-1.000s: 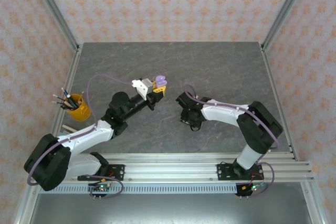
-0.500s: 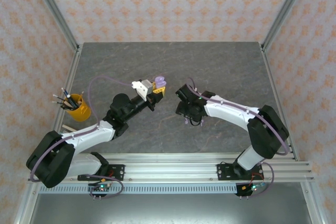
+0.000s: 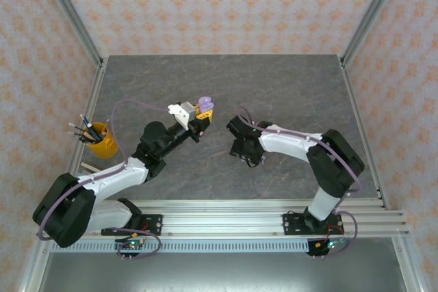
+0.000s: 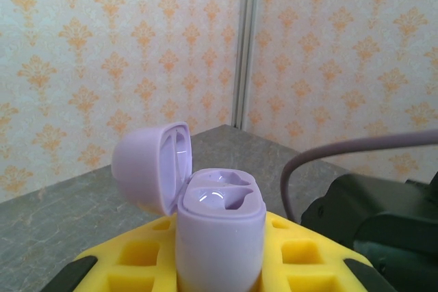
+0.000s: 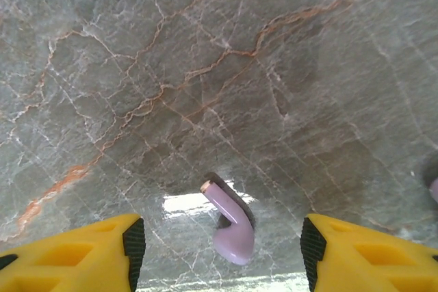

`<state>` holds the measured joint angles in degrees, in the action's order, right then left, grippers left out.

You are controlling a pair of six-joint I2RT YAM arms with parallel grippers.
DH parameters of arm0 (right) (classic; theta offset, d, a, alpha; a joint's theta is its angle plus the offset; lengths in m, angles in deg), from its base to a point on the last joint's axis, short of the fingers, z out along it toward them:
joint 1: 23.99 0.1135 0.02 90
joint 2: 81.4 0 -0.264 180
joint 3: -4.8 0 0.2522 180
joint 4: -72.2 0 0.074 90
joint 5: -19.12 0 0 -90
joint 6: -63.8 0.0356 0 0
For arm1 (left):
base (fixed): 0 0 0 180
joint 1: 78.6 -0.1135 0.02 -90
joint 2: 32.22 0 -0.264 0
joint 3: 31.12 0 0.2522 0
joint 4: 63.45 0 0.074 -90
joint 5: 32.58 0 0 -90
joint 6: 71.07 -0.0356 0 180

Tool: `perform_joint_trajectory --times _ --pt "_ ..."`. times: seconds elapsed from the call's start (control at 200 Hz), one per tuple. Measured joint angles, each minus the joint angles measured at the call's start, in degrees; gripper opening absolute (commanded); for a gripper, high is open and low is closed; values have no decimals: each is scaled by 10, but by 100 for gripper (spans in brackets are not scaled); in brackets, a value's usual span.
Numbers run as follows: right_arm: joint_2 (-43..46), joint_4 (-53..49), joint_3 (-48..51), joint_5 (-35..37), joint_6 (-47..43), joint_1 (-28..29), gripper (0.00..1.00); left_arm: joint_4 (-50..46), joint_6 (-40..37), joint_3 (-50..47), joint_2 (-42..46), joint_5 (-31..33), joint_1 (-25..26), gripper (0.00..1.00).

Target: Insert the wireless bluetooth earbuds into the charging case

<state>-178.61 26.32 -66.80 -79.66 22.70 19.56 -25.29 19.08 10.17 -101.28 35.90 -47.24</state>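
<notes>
My left gripper (image 3: 198,115) is shut on the lilac charging case (image 3: 204,102), held upright above the table. In the left wrist view the case (image 4: 220,237) stands between my yellow fingers (image 4: 130,258), its lid (image 4: 147,165) hinged open to the left and two hollow wells showing in its top. One lilac earbud (image 5: 229,227) lies on the grey marbled table (image 5: 205,46), stem pointing up-left. My right gripper (image 5: 222,244) hovers open over it, one finger on each side, apart from it. In the top view the right gripper (image 3: 248,155) points down at mid-table.
A yellow cup of pens (image 3: 99,138) stands at the table's left edge. A small lilac shape (image 5: 434,189) peeks in at the right edge of the right wrist view. Metal frame posts and patterned walls close in the table.
My right wrist has shifted slightly left and back over the table. The left gripper has carried the case a little farther away and to the left.
</notes>
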Motion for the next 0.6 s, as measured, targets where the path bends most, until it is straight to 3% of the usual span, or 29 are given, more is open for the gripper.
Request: perform_joint_trajectory --times 0.601 --pt "-50 19 -73 -21 -25 49 60 0 0 0 10 2 -5 0"
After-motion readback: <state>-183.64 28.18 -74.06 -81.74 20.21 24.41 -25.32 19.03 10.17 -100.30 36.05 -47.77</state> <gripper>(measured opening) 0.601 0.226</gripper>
